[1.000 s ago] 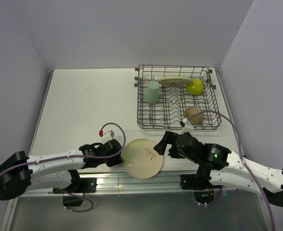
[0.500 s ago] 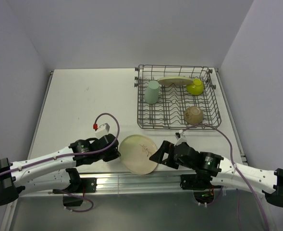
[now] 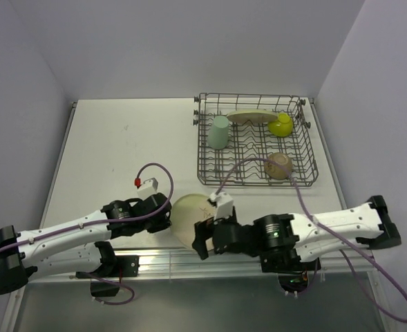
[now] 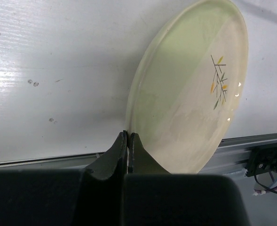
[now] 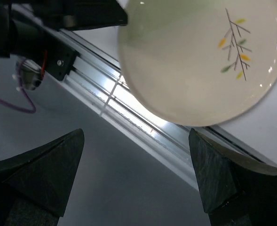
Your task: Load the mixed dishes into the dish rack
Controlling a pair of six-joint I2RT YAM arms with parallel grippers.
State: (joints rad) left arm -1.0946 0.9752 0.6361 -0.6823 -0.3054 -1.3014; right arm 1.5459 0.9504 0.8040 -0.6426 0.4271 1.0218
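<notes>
Biggest change: the right arm [image 3: 327, 225] has swung way left since a second ago. Its right gripper [image 3: 202, 241] was off to the right of the cream plate [image 4: 190, 94]; now it sits at the plate's near rim.
Smaller change: the plate has slid a bit left and tipped up steeper. Nothing in the rack has moved.
Right arm pose: stretched low along the near edge of the table [image 3: 120, 152], elbow out at the far right, wrist pointing left. Fingers spread wide, above the plate and over the rail [image 5: 143, 127], touching nothing.
Left arm pose: the left arm [image 3: 72, 232] lies low, reaching right. The left gripper [image 4: 129, 140] is pinched tight on the plate's rim.
Cream plate: tilted face up, left rim lifted, at the table's near edge, between the two grippers. Can't tell if it touches the table.
Dish rack [image 3: 255, 178]: far right of the table, just behind that plate, with a small gap.
In the rack: second plate [image 3: 251, 116] leaning at the back, mint cup [image 3: 218, 131] left, lime bowl [image 3: 280, 124] back right, small tan cup [image 3: 278, 164] front right.
</notes>
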